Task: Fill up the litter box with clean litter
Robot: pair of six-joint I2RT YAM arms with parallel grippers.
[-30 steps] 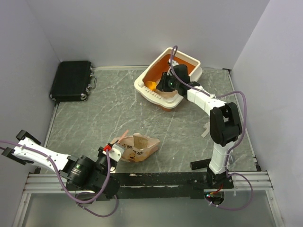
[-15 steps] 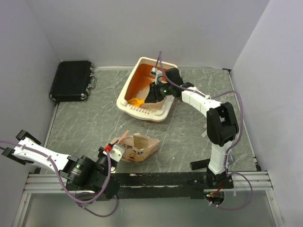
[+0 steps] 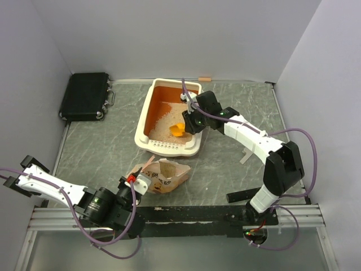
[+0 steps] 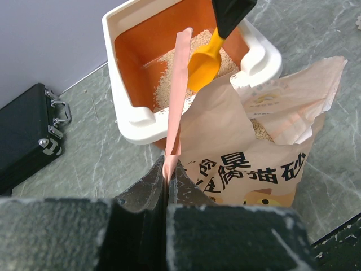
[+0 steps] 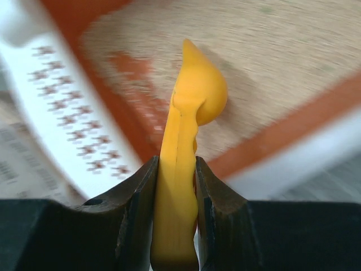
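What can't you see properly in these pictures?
Scoop: right wrist view shows it edge-on, so its load is hidden.
Bag: left wrist view, its paper front hides how much is left inside.
Litter box: blurred in the right wrist view.
Case: cut off by the left wrist view's edge.

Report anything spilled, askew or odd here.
The litter box sits skewed to the table edges, and the clean litter covers only part of its orange floor. No spilled granules show on the table.
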